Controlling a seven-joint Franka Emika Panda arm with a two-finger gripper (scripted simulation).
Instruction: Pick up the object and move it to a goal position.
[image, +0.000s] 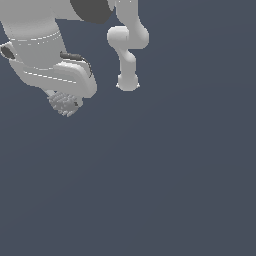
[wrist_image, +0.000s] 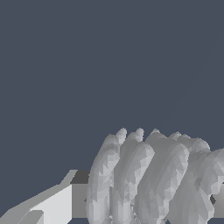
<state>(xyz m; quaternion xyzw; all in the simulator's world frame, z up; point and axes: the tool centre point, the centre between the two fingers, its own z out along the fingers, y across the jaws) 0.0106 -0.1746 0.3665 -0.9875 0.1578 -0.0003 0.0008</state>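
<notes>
The object (image: 65, 104) is a small pale grey lump with ridged bumps. It shows just under the white hand of the arm at the upper part of the exterior view's left. In the wrist view the object (wrist_image: 153, 179) fills the space between the two fingers. One finger (wrist_image: 54, 203) presses on one side of it, and only a sliver of the other finger (wrist_image: 217, 202) shows at the picture's edge. My gripper (image: 66, 102) is shut on the object; in the exterior view its fingertips are mostly hidden by the hand and the lump.
The arm's base (image: 127, 82) stands on the dark grey-blue floor (image: 165, 180), to the exterior view's right of the hand. The arm's links (image: 129, 37) rise from it to the top edge of the view.
</notes>
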